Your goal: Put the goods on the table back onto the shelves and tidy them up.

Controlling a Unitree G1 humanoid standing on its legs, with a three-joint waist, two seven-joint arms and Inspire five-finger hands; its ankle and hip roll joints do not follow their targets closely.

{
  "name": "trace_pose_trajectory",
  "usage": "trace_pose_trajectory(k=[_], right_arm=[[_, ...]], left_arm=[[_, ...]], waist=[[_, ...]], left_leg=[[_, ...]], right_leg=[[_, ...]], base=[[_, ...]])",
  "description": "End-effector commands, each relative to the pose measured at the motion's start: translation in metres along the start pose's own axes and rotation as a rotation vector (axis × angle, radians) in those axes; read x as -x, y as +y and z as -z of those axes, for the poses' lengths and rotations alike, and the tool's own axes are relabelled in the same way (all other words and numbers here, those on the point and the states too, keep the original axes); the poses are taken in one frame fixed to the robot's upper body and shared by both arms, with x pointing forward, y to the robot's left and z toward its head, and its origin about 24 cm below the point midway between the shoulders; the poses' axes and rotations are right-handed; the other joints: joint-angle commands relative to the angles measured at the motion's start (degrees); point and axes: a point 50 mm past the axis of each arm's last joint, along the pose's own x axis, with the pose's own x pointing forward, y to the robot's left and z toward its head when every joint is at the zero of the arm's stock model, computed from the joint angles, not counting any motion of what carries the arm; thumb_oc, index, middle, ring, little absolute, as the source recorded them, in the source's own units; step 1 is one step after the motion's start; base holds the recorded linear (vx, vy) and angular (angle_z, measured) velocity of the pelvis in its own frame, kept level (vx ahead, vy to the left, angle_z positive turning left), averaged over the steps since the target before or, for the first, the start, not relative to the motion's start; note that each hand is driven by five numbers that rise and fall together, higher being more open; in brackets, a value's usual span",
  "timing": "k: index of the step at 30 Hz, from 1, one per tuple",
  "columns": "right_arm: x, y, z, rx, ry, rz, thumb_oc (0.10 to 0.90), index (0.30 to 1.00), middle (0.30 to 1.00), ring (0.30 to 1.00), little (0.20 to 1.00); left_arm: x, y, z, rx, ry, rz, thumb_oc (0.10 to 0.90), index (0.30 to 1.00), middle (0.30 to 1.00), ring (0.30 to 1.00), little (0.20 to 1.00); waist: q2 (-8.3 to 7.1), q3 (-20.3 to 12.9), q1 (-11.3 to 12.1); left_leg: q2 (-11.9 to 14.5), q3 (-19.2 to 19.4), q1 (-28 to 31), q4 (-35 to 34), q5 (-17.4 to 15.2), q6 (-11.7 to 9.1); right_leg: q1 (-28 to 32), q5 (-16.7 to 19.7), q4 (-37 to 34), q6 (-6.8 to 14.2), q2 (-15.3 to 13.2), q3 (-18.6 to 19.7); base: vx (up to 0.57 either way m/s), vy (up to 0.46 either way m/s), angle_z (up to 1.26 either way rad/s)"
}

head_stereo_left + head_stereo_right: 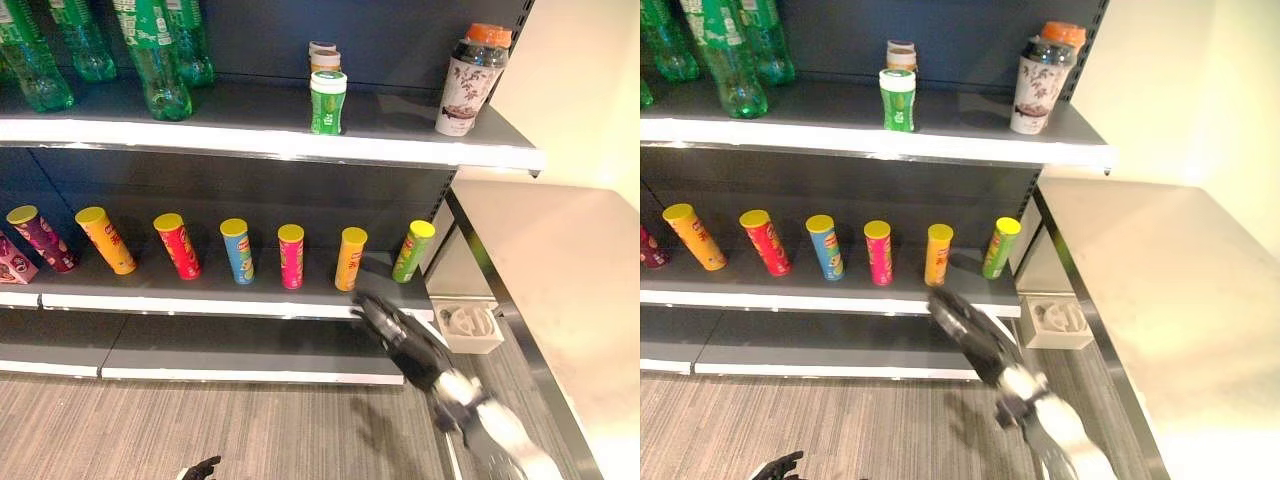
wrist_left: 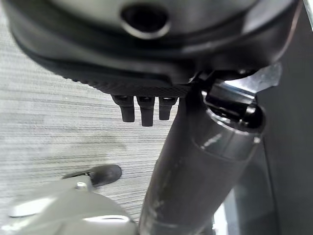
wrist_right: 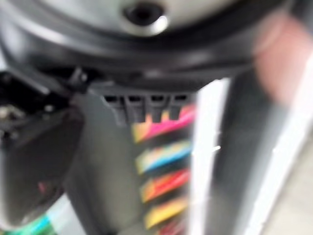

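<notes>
A row of chip cans stands on the middle shelf point(image 1: 200, 290), from a purple can point(image 1: 104, 240) at the left to a green can point(image 1: 412, 250) at the right end. My right hand point(image 1: 398, 328) reaches out just below and in front of the yellow can beside the green one, at the shelf's front edge, fingers straight, holding nothing. The right wrist view looks past its fingers point(image 3: 142, 110) onto blurred chip cans point(image 3: 161, 154). My left hand point(image 1: 200, 468) hangs low over the floor, its fingers point(image 2: 146, 110) relaxed and empty. The beige table point(image 1: 570, 300) at the right is bare.
The top shelf point(image 1: 400, 145) carries green bottles point(image 1: 155, 60), a green can with a white lid point(image 1: 327, 102) and one capped bottle point(image 1: 470, 80) at its right end. A small white box point(image 1: 468, 327) lies on the floor between shelf and table.
</notes>
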Motion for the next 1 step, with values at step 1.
trace_pose_trajectory(k=[1], right_arm=[[-0.0219,0.0023,-0.0404,0.242,-0.134,-0.090,0.800,0.900,0.900,0.900,0.900]], left_arm=[[-0.0076,0.0087,-0.0348,-0.063,-0.115,-0.001,0.800,0.900,0.900,0.900,0.900]], waist=[[-0.39,-0.1,1.2]], left_leg=[[2.3,0.8,1.3,0.2,-4.0,-2.0]], right_leg=[[2.2,-4.4,0.6,3.1,-1.9,-0.2]], base=[[0.00,0.000,0.00]])
